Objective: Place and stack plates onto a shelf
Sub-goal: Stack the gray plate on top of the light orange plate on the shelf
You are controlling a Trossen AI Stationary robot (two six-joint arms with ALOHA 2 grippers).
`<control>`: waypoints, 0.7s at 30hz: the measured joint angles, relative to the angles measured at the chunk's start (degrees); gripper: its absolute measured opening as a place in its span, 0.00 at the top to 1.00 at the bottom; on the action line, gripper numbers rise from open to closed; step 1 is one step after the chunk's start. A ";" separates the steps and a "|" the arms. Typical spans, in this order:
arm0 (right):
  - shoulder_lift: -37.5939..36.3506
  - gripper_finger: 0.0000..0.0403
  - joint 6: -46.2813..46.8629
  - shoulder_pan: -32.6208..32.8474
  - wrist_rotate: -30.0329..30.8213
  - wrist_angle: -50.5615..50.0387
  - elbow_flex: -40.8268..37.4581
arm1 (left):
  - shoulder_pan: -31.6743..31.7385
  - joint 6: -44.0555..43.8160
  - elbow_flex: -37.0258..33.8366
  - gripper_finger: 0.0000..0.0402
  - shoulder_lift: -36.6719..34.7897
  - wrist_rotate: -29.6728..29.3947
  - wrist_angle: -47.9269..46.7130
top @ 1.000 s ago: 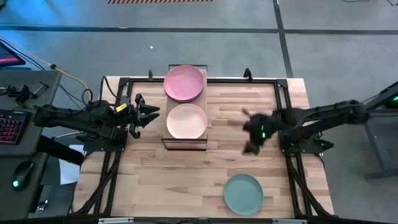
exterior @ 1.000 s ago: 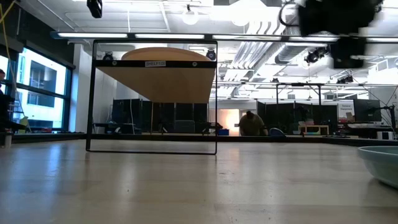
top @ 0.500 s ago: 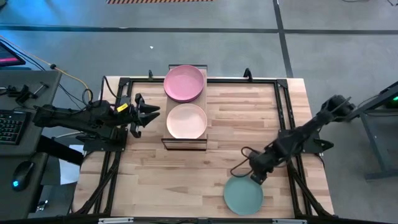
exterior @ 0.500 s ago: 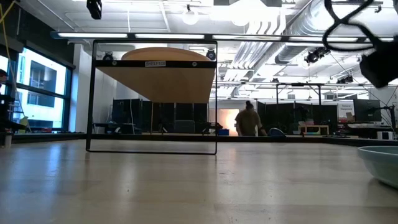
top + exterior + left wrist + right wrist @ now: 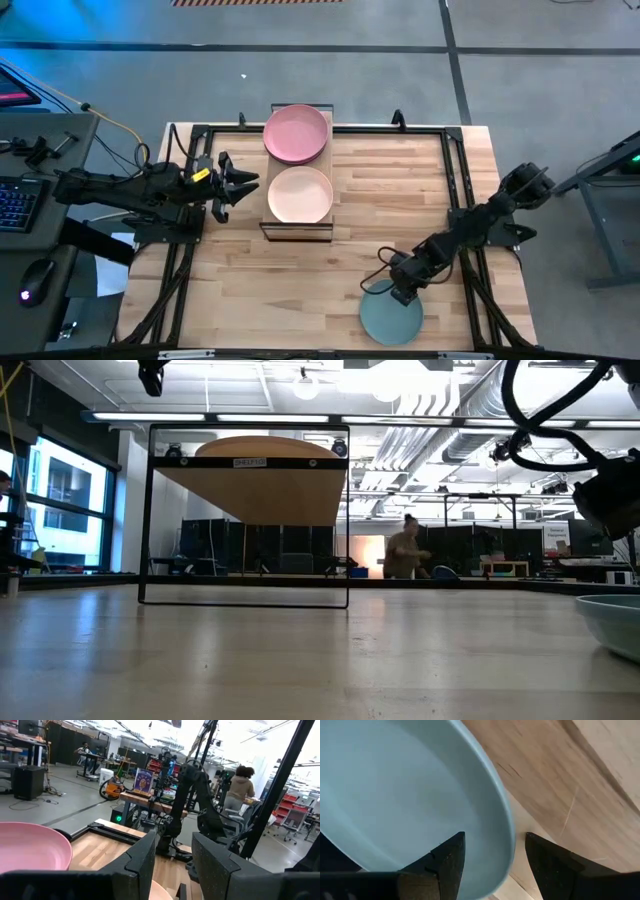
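A pink plate (image 5: 296, 133) and a cream plate (image 5: 300, 195) lie side by side on the small wooden shelf (image 5: 297, 228), the pink one at its far end. A light teal plate (image 5: 391, 318) rests flat on the table near the front edge. My right gripper (image 5: 403, 292) points steeply down at the teal plate's far rim. It is open (image 5: 492, 840), with one finger over the plate's inside and one outside the rim (image 5: 506, 827). My left gripper (image 5: 240, 185) stands open just left of the shelf, holding nothing (image 5: 172, 870).
The shelf's dark frame (image 5: 248, 600) stands at the table's far middle. Bare wooden tabletop (image 5: 300, 285) lies between the shelf and the teal plate (image 5: 612, 622). Black rails (image 5: 460, 170) run along the table's sides. People move in the room behind.
My right gripper has swung from mid-table on the right toward the near edge and dropped, tipping from a slant to steeply down. It now straddles the teal plate's far rim. The plates have stayed where they were.
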 joint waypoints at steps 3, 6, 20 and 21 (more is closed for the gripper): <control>0.22 0.52 0.15 -0.09 0.37 -1.45 0.00 | 0.00 0.00 0.00 0.71 -0.02 -0.01 0.05; 0.30 0.63 1.41 -0.10 0.47 -2.86 -0.02 | 0.00 0.02 0.00 0.71 -0.02 -0.01 0.05; -8.71 0.99 -4.29 -2.71 -1.43 -1.54 -0.58 | 0.00 1.66 0.00 0.71 -0.31 -0.11 0.14; -10.66 0.99 -5.66 -3.59 -2.00 -1.37 -0.50 | -0.01 2.12 0.00 0.71 -0.56 -0.29 0.18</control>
